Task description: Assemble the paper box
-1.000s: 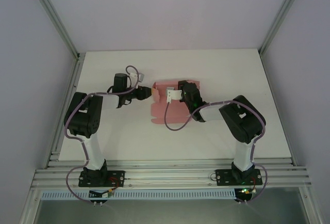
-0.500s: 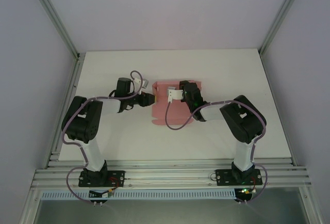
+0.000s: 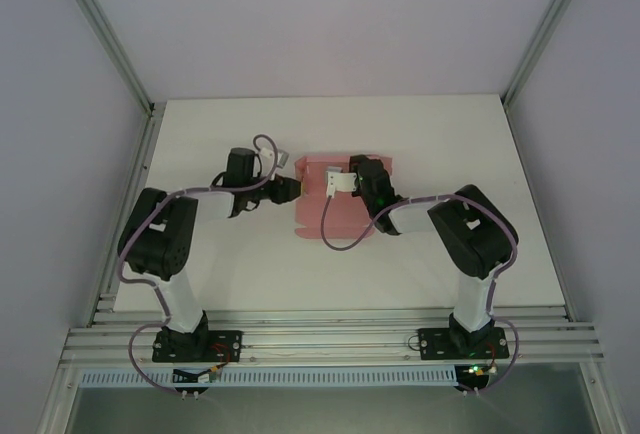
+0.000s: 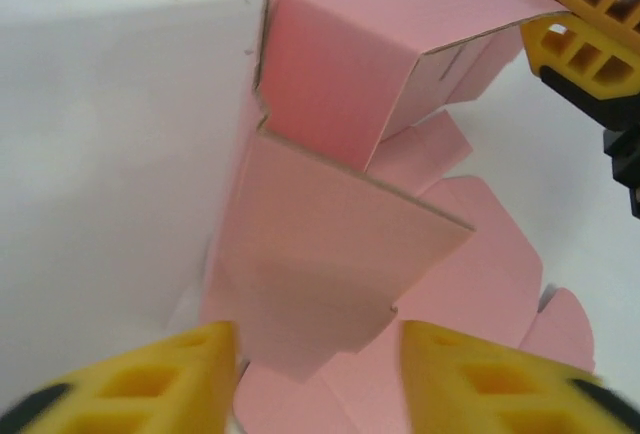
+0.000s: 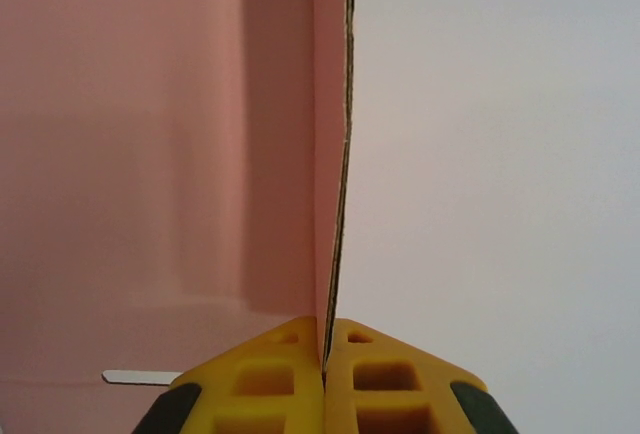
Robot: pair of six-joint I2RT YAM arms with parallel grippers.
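right gripper [image 5: 325, 359] pinches an upright wall of the paper box [image 4: 340, 254]; left gripper [image 4: 318, 342] gapes alongside.

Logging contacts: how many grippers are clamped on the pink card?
1: the right gripper, shut on an upright wall of the box. The left gripper is open, at a flap on the box's left side.
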